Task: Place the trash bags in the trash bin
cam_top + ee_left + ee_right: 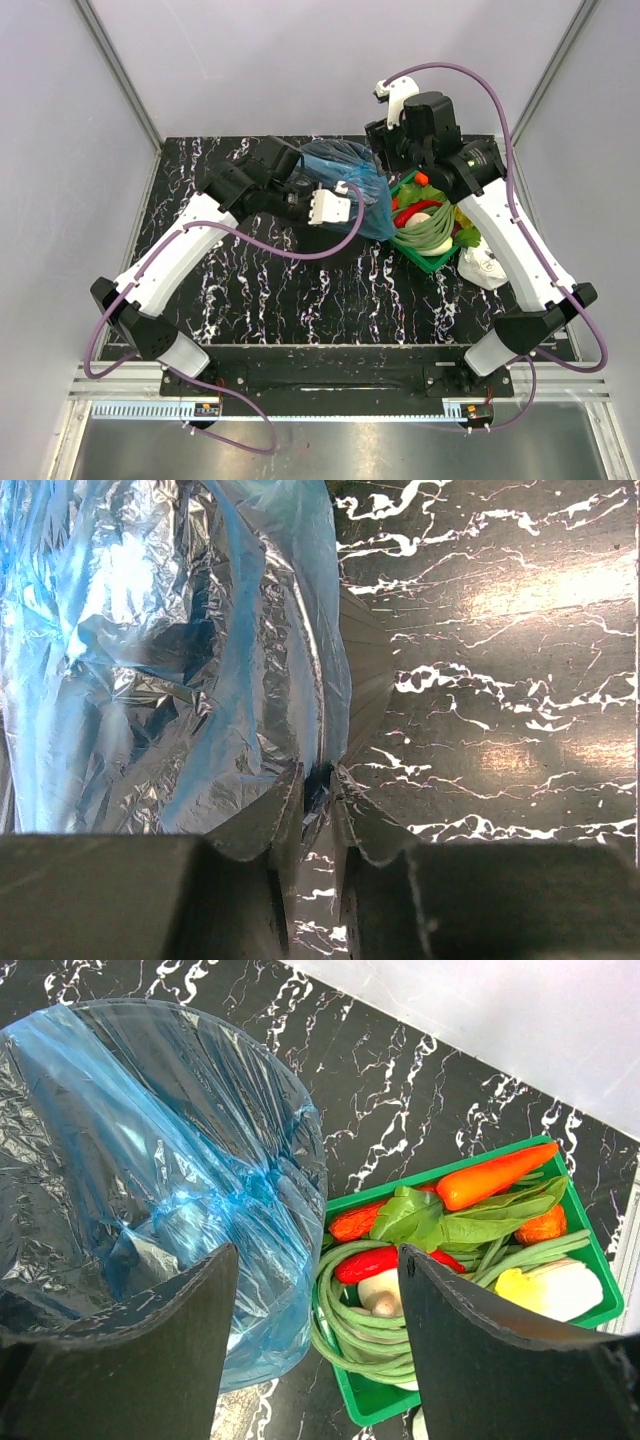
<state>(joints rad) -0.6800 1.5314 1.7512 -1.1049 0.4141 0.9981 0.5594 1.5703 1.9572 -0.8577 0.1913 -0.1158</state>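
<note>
A thin blue trash bag point(352, 172) lines the trash bin point(366, 680) and drapes over its round rim, at the back middle of the table. In the left wrist view the crinkled film point(150, 660) fills the left half. My left gripper point(318, 778) sits at the bin's left side point(300, 186), jaws almost together, pinching a fold of the bag at the rim. My right gripper point(318, 1260) hovers open above the gap between the bagged bin point(150, 1130) and the tray, nothing between its fingers. It is seen at the back right point(385, 140).
A green tray point(592, 1265) of vegetables stands right beside the bin point(428, 263). A white wrinkly plastic lump point(485, 268) lies to its right, under the right arm. Grey walls close off the back and sides of the black marbled table point(300, 290).
</note>
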